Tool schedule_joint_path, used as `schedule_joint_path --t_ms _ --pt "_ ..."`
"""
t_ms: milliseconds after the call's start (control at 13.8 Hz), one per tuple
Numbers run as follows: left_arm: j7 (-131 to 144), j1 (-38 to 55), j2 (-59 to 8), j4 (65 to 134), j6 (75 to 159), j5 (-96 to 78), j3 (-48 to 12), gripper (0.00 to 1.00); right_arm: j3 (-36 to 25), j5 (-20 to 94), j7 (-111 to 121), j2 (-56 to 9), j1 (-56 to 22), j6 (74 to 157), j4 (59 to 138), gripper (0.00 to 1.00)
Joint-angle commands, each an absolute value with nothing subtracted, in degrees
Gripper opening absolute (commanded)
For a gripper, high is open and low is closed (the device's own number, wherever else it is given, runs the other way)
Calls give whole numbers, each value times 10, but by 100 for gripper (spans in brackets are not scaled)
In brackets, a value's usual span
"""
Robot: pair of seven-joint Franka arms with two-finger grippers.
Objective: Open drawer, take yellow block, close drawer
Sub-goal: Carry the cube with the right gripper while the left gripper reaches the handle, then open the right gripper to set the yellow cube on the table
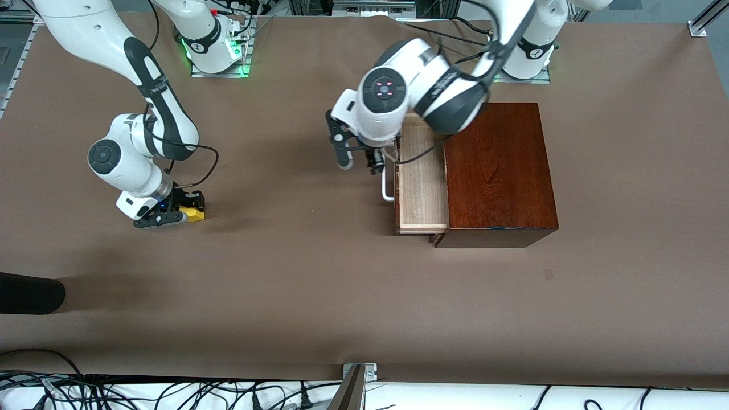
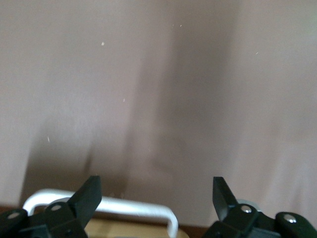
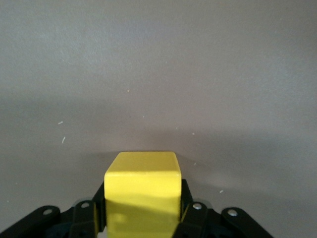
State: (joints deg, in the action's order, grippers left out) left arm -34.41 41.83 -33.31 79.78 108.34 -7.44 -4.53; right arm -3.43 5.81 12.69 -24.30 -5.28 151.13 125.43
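The drawer [image 1: 420, 185] stands pulled out of the mahogany box [image 1: 498, 171] toward the right arm's end, and its pale wood tray shows nothing in it. Its white handle [image 1: 387, 185] also shows in the left wrist view [image 2: 114, 204]. My left gripper [image 1: 360, 164] [image 2: 154, 196] is open and empty, just beside the handle and not holding it. My right gripper [image 1: 171, 215] [image 3: 142, 210] is shut on the yellow block [image 1: 194, 214] [image 3: 142, 188], low at the brown table toward the right arm's end.
The brown table [image 1: 319, 285] spreads wide around both grippers. A dark object [image 1: 28, 293] lies at the table edge at the right arm's end, nearer to the front camera. Cables run along the front edge.
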Motion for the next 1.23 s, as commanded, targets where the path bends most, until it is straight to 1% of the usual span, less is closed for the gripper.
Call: schedule_joint_path --t_ms 0,72,145,290,434,579,724,869,941,1014,1086,1158 --pt "-422 438 -370 776 1104 -28 -42 100 -25 51 108 -254 -41 1527 1255 97" --pt "-427 439 -375 780 1104 -18 -42 100 -25 50 110 -247 -40 1522 1249 100" --pt "-427 444 -380 794 1100 -13 -42 100 -25 49 112 -230 -40 1512 1243 100" --pt "-426 441 -381 824 1092 -13 -41 100 -25 48 114 -180 -40 1462 1231 100" --pt "-426 436 -378 824 1038 -13 -34 100 -25 49 112 -128 -39 1396 1209 100" --pt "-426 424 -374 822 1002 -12 -31 100 -25 53 100 -77 -40 1287 1176 100" --pt "-426 420 -373 822 970 -12 -17 100 -22 47 71 -29 -40 1224 1143 100" --pt "-426 419 -368 821 932 -12 6 100 -22 47 59 -6 -40 1115 1088 100" --pt "-427 419 -367 820 916 -12 13 100 -22 46 48 -6 -40 1058 1048 100" --pt "-426 419 -365 820 910 -12 18 100 -21 42 42 -7 -40 1017 1009 100" --pt "-425 419 -364 821 905 -13 20 100 -19 27 42 -8 -41 996 983 100" --pt "-419 419 -364 821 895 -13 22 100 -18 19 42 -9 -42 990 976 100"
